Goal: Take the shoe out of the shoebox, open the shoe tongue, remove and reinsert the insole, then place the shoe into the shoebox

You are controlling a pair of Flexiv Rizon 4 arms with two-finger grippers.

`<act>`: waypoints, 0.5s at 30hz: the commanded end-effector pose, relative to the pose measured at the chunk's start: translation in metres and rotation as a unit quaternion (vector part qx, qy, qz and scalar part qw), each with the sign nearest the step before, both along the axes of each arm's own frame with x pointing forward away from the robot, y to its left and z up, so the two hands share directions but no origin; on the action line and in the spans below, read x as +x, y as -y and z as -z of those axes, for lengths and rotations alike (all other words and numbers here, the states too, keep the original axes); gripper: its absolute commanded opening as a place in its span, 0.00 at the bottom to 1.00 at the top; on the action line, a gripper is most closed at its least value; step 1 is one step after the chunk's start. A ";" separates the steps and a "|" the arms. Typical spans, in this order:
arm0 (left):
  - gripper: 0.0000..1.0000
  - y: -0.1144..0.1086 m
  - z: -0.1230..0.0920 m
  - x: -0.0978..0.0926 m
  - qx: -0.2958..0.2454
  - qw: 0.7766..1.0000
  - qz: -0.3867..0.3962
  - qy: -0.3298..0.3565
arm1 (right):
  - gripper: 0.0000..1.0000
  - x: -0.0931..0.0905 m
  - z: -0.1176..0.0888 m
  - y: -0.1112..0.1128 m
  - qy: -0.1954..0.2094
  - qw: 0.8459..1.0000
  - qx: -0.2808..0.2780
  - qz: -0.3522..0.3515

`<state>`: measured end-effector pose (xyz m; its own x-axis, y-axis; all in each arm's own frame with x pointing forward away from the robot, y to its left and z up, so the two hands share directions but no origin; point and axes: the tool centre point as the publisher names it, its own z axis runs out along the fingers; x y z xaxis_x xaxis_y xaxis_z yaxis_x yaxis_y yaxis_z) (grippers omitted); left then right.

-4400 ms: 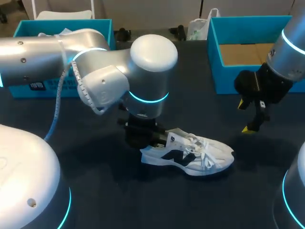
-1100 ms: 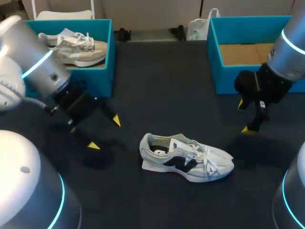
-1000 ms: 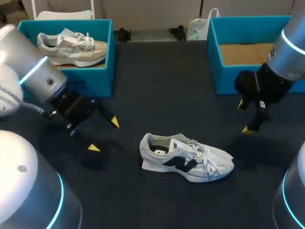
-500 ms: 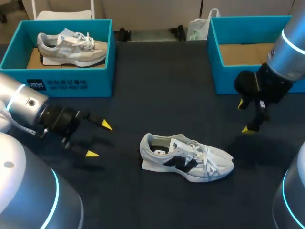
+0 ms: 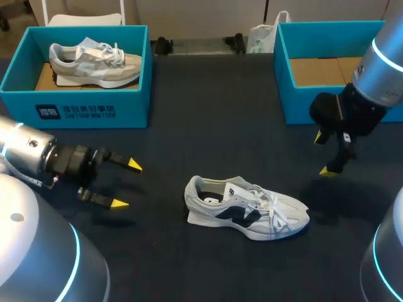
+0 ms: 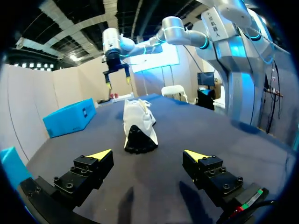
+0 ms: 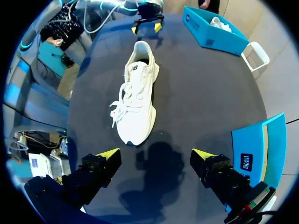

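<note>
A white sneaker [image 5: 247, 206] with a dark side mark lies on its sole in the middle of the dark table, heel toward my left arm, toe toward my right. My left gripper [image 5: 126, 184] hovers open a short way left of the heel; its wrist view shows the sneaker [image 6: 138, 123] ahead of the left gripper [image 6: 147, 155], heel first. My right gripper [image 5: 329, 154] hangs open above the table right of the toe; ahead of the right gripper [image 7: 157, 153] lies the sneaker [image 7: 137, 105], toe first. An empty blue shoebox [image 5: 289, 74] stands at the back right.
A second blue shoebox [image 5: 82, 106] at the back left holds a beige sneaker [image 5: 94, 63]. Bare dark table [image 5: 208, 126] lies between the two boxes and around the white sneaker.
My left arm has let go of the shoe's heel area and swung back to the left; its gripper now points at the heel. The shoe and right arm have kept still.
</note>
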<state>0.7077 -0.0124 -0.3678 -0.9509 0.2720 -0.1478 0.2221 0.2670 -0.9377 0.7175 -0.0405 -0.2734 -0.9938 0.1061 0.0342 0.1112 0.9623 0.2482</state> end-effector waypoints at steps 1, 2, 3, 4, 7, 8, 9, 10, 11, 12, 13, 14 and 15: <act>1.00 0.005 0.011 -0.003 -0.036 0.998 -0.031 -0.031 | 1.00 0.000 0.000 0.000 0.000 1.000 -0.001 0.000; 1.00 0.005 0.011 -0.003 -0.036 0.998 -0.031 -0.031 | 1.00 0.000 0.000 0.000 0.000 1.000 -0.001 0.000; 1.00 0.005 0.011 -0.003 -0.036 0.998 -0.031 -0.031 | 1.00 0.000 0.000 0.000 0.000 1.000 -0.001 0.000; 1.00 0.005 0.011 -0.003 -0.036 0.998 -0.031 -0.031 | 1.00 0.000 0.000 0.000 0.000 1.000 -0.001 0.000; 1.00 0.005 0.011 -0.003 -0.036 0.998 -0.031 -0.031 | 1.00 0.000 0.000 0.000 0.000 1.000 -0.001 0.000; 1.00 0.005 0.011 -0.003 -0.036 0.998 -0.031 -0.031 | 1.00 0.000 0.000 0.000 0.000 1.000 -0.001 0.000; 1.00 0.005 0.011 -0.003 -0.036 0.998 -0.031 -0.031 | 1.00 0.000 0.000 0.000 0.000 1.000 -0.001 0.000; 1.00 0.005 0.011 -0.003 -0.036 0.998 -0.031 -0.031 | 1.00 0.000 0.000 0.000 0.000 1.000 -0.001 0.000; 1.00 0.008 0.013 -0.004 -0.029 0.998 -0.040 -0.030 | 1.00 0.000 0.000 0.000 0.000 1.000 -0.001 0.000; 1.00 0.011 0.014 -0.003 -0.026 0.997 -0.056 -0.041 | 1.00 0.000 0.000 0.000 0.000 1.000 -0.001 0.000; 1.00 0.013 0.015 -0.003 -0.022 0.996 -0.067 -0.052 | 1.00 0.000 0.000 0.000 0.000 1.000 -0.001 0.000; 1.00 0.015 0.016 -0.003 -0.029 0.996 -0.070 -0.047 | 1.00 0.000 0.000 0.000 0.000 1.000 -0.001 0.000; 1.00 0.017 0.017 -0.004 -0.034 0.995 -0.074 -0.055 | 1.00 0.000 0.000 0.000 0.000 1.000 -0.001 0.000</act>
<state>0.7122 -0.0198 -0.3832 -0.9867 0.1535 -0.0543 0.0889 0.2286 -0.9694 0.7175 -0.0405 -0.2734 -0.9938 0.1061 0.0343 0.1113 0.9623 0.2482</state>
